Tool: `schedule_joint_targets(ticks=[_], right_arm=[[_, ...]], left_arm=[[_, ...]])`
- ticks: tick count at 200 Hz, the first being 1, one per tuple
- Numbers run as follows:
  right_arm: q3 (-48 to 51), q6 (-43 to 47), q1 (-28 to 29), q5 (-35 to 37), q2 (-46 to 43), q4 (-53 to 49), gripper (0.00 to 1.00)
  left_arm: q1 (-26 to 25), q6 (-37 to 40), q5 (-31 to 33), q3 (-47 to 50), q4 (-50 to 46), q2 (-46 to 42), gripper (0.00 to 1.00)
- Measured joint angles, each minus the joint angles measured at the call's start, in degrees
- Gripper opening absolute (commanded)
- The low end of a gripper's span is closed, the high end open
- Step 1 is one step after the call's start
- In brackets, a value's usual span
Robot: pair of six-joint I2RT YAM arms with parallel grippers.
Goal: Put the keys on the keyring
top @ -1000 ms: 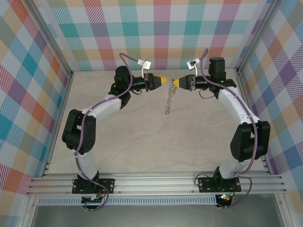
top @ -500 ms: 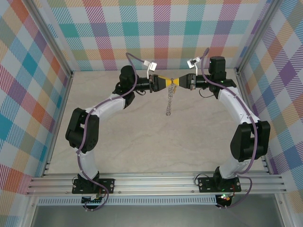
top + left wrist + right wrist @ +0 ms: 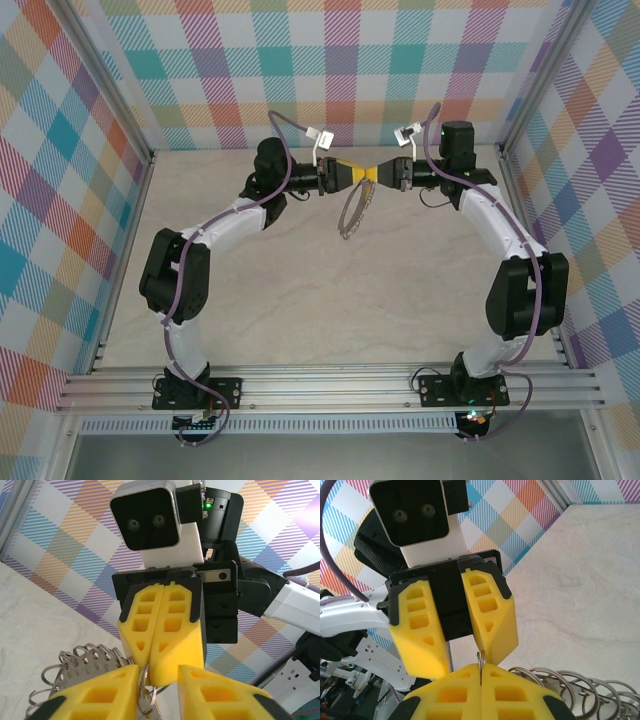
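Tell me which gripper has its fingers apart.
The left gripper: its yellow fingers stand apart, while the right gripper has its pressed together, pinching a wire loop of the keyring.

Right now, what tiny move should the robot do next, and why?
Probably close the left hand. It is open and straddles the tip of the right hand, which is shut on the keyring dangling below it. Closing gently would likely let the left hand grip the ring too, right where the two hands meet, so both can work on it.
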State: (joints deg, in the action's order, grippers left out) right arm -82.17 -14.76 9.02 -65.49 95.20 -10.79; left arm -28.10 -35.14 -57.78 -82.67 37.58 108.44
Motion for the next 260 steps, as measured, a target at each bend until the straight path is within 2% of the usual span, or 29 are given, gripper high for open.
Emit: schedule_joint_targets(ticks=[17,44,67,94,111,124,198,260], right_arm=[[0.0,0.0,0.0,-0.5,0.0,0.3,0.00],[0.0,0.0,0.0,-0.8,0.0,0.5,0.00],[0.0,-0.3,0.0,-0.8,0.0,0.5,0.00],[0.0,-0.9,0.0,-0.8,0.0,0.5,0.00],[0.0,-1.1,0.0,-0.7,0.0,0.7,0.23],[0.1,-1.5,0.0,-0.3,0.0,1.1,0.31],[10.4,-6.1,-0.8,4.7,-5.1,9.7,0.36],[21.6,-12.2,-0.8,12.1,-9.7,20.8,0.46]], left_arm=[[0.0,0.1,0.3,0.0,0.0,0.0,0.14],[0.0,0.0,0.4,0.0,0.0,0.1,0.13],[0.0,-0.1,0.4,0.0,0.0,0.2,0.00],[0.0,0.0,0.4,0.0,0.1,0.3,0.00],[0.0,0.0,0.5,0.0,0.3,0.3,0.00],[-0.1,0.0,0.7,0.0,0.5,0.3,0.00],[-0.6,-5.7,3.7,0.5,7.7,1.2,0.00],[-0.7,-9.0,4.2,0.5,11.9,2.3,0.00]])
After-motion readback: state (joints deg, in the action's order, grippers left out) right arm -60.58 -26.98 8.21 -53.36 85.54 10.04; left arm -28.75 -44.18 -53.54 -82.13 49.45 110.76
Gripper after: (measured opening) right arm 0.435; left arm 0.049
